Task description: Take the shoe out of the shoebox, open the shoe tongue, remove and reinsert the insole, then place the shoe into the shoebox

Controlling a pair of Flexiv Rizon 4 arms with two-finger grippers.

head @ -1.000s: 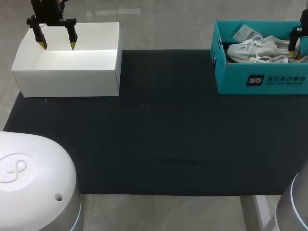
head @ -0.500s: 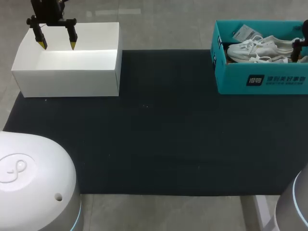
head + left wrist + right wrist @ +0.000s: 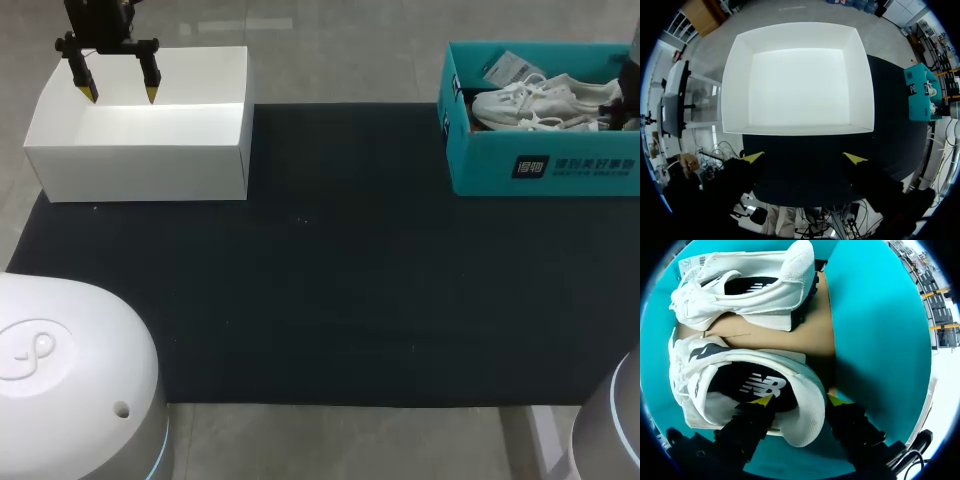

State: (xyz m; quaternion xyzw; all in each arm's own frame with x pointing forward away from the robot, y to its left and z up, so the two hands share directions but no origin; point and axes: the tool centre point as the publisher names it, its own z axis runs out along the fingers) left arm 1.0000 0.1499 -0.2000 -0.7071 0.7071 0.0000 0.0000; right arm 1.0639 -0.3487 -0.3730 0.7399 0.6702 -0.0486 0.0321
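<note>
The teal shoebox (image 3: 545,165) stands open at the right rear of the tabletop (image 3: 330,440), its front wall on the edge of the 1 black mat (image 3: 330,280) that covers the middle. Inside it lie 2 white shoes side by side upright, toes pointing to the left arm's side, with 1 paper tag (image 3: 510,68) near the rear wall. In the right wrist view the 2 shoes rest on a brown cardboard liner (image 3: 810,335), and both show dark linings. The right gripper (image 3: 800,401) is down inside the shoebox at the heel of the nearer shoe (image 3: 807,390). 1 of its fingers (image 3: 762,400) is over the dark opening and the other is outside the heel, beside the teal wall. The fingers are spread, with a strip of lining showing between the inner finger and the heel collar, so they are released rather than clamped. The farther shoe (image 3: 765,277) lies just beyond, untouched. At the left rear stands 1 white box (image 3: 140,155) with no lid, showing only its white floor. The left gripper (image 3: 120,92) hangs above the white box's front edge, its 2 yellow-tipped fingers wide apart and holding nothing.
</note>
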